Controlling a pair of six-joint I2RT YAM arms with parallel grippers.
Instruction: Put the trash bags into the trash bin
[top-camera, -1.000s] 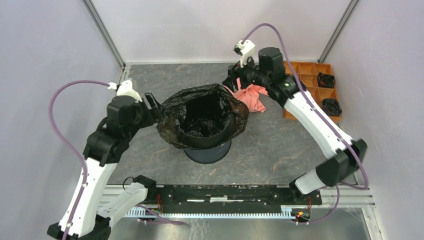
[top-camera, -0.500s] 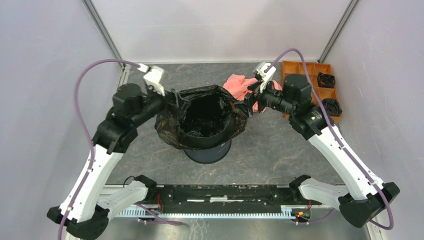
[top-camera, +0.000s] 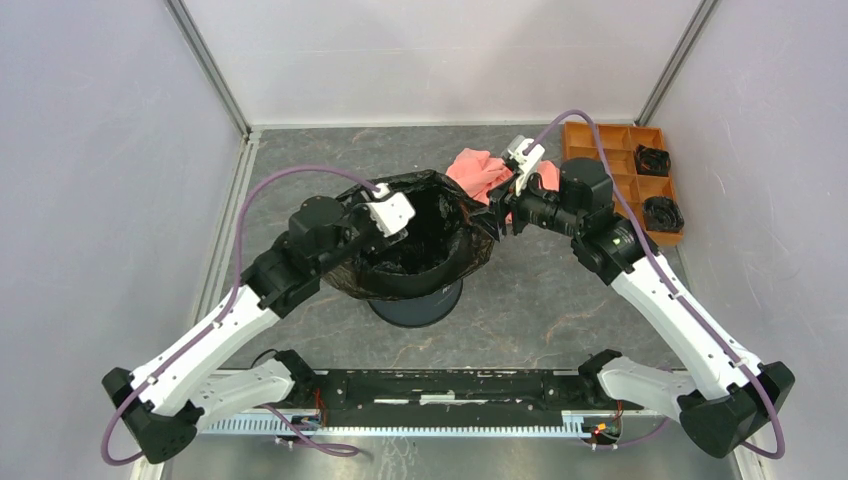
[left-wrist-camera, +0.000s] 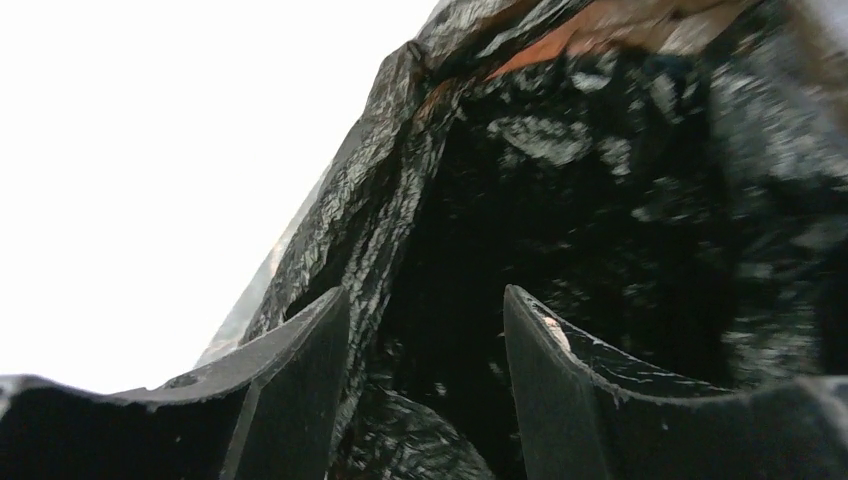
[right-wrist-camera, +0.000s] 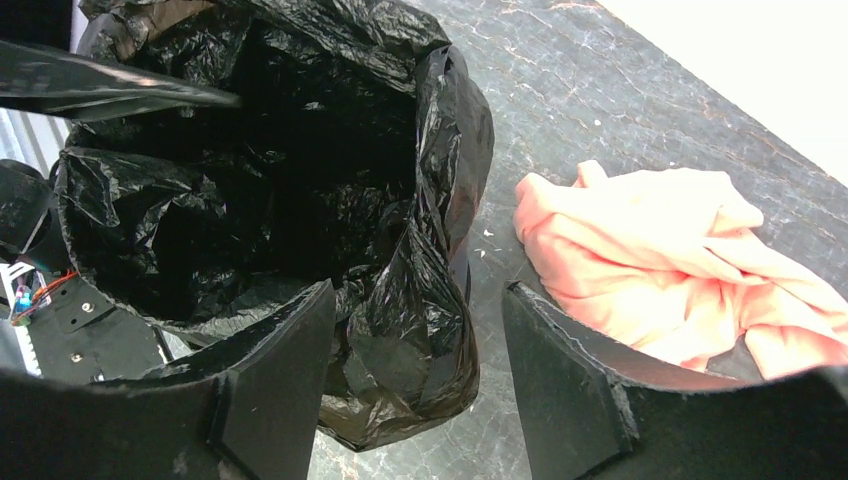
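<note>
Bag (top-camera: 478, 245) sits draped in and over bin (top-camera: 415, 306), mouth open. Likely light, limp, slippery; pinch bunched rim. Left gripper (left-wrist-camera: 425, 305) jaws apart at left rim; right gripper (right-wrist-camera: 415, 295) jaws apart, right rim.

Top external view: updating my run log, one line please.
left hand open at mouth of glossy black plastic bag; right hand open beside bag; bag over navy cylindrical bin

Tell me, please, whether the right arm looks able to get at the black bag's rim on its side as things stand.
Probably yes: the right gripper is open just beside the rim of the trash bag, with nothing between them; the pink cloth lies off to one side.
</note>
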